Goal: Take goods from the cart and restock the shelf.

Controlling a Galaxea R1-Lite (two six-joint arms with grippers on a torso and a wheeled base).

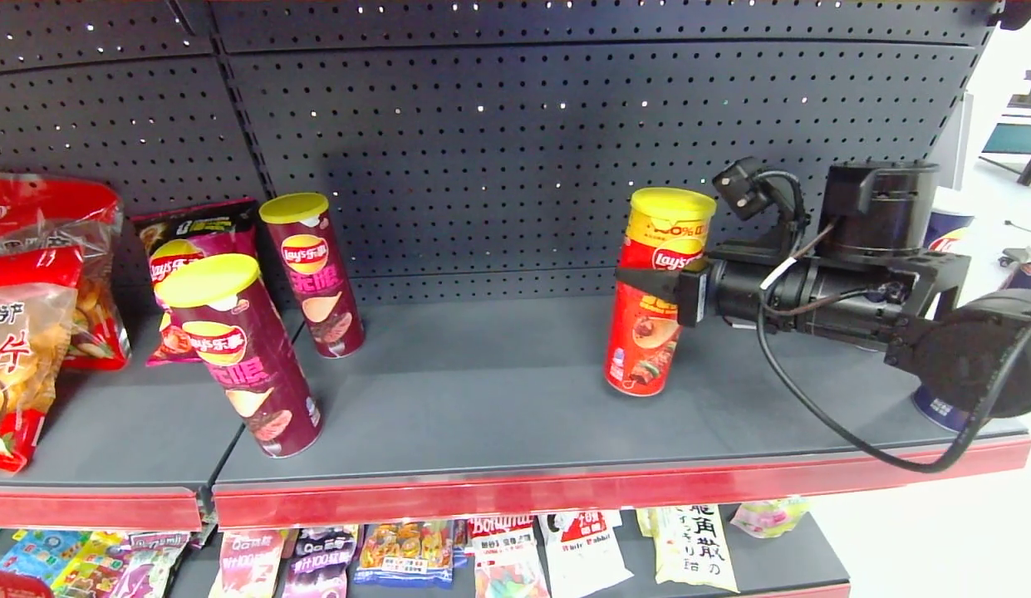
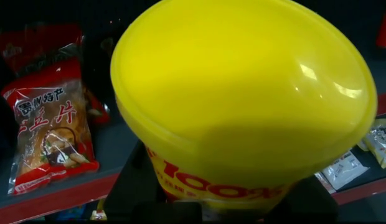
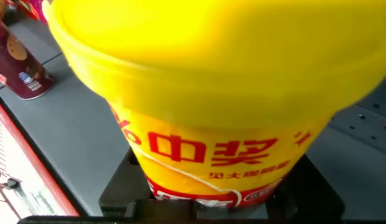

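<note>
R pincer (image 1: 658, 291) clenched on red can (image 1: 644, 349) w/ yellow lid, gripping it mid-body from the right. Can is upright, slightly tilted, base on shelf (image 1: 498, 399), right of centre, about midway btwn back panel and front edge. L pincer (image 2: 224, 208) grasps 2nd red can (image 2: 243, 93), lid close up to the cam, held in front of the shelving. Two purple cans (image 1: 241, 357) at shelf's left part, the front one leaning. Snack bags (image 1: 33, 316) at left end.

Bright even light, glare on yellow lid (image 2: 243, 81), soft shadow on pegboard (image 1: 449, 183), head view edges bowed
</note>
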